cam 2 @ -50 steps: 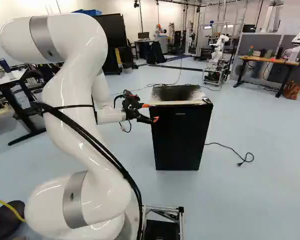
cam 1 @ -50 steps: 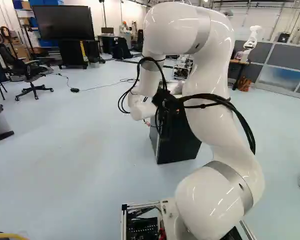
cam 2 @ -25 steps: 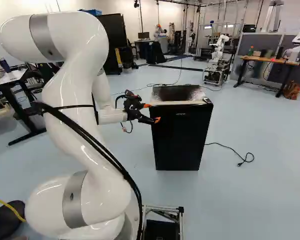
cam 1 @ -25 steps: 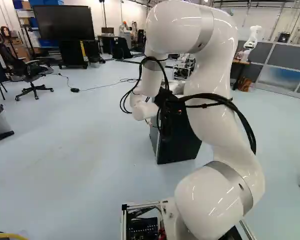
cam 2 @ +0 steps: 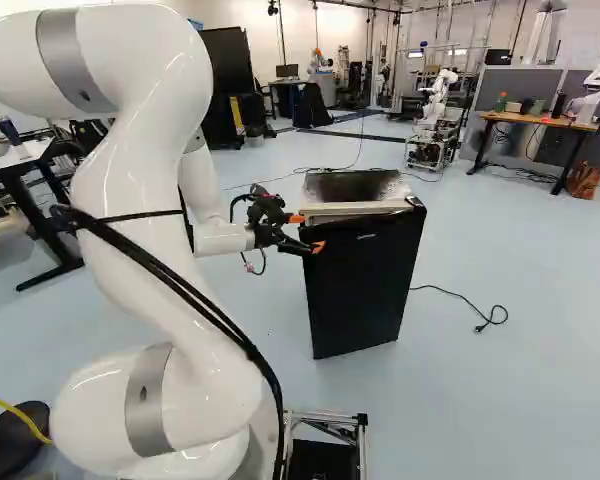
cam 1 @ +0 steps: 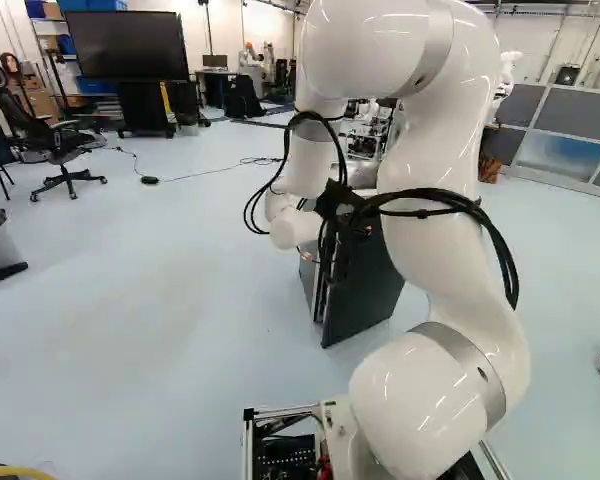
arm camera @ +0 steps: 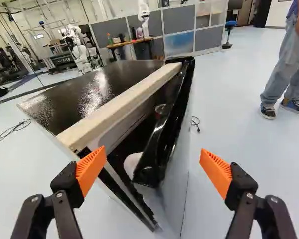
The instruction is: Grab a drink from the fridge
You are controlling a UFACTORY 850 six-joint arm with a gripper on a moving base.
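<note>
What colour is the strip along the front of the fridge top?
The strip is pale beige; it shows best in the wrist view.

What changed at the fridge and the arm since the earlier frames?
The fridge door was shut and now stands ajar, swung out toward the base. The arm has drawn back toward the base a little at its upper bend. The gripper has shifted slightly nearer too; nothing is gripped now. The fridge's body, its cord and the base: no visible change.
</note>
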